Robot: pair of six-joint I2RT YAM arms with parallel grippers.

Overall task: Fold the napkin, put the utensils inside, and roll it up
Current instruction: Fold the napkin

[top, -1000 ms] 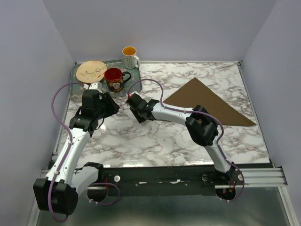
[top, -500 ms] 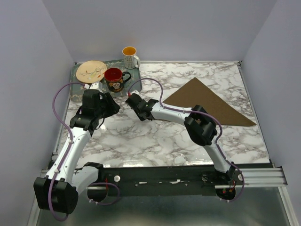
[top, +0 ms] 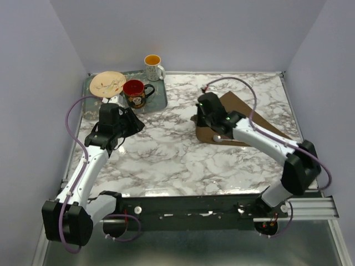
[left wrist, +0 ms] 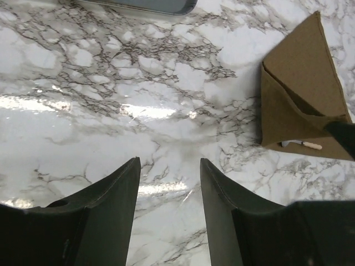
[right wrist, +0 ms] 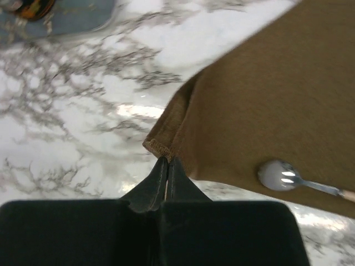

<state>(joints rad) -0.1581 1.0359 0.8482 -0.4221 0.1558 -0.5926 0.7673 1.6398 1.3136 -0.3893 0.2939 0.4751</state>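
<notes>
Left gripper (left wrist: 169, 188) hangs over bare marble-pattern table (top: 166, 160), left of centre. Its fingers are apart with nothing between them, and only the tabletop shows in the gap. Right gripper (right wrist: 166, 163) is out over the table's middle right, fingers pressed together and pinching the hemmed left corner of the napkin (right wrist: 266, 94). The cloth rises high into the tips there. The napkin is brown and lies right of centre. The left wrist view shows one flap doubled over along its left side, with a point toward the far edge. The spoon (right wrist: 277, 174) lies on top of the napkin, just inside its near edge. Its silver bowl faces up and sits toward the pinched corner, and the slim pale handle runs away to the right. The spoon is apart from both grippers. At the far left corner is a grey-blue tray (top: 158, 100), which holds a cream plate (top: 107, 83) with small coloured marks. Just right of the plate is a dark mug (top: 135, 93), red inside, with a printed figure on its side that is too small to read. A white spotted mug (top: 153, 67), orange-yellow inside, stands at the tray's far right corner. Contents of either mug: cannot tell.
</notes>
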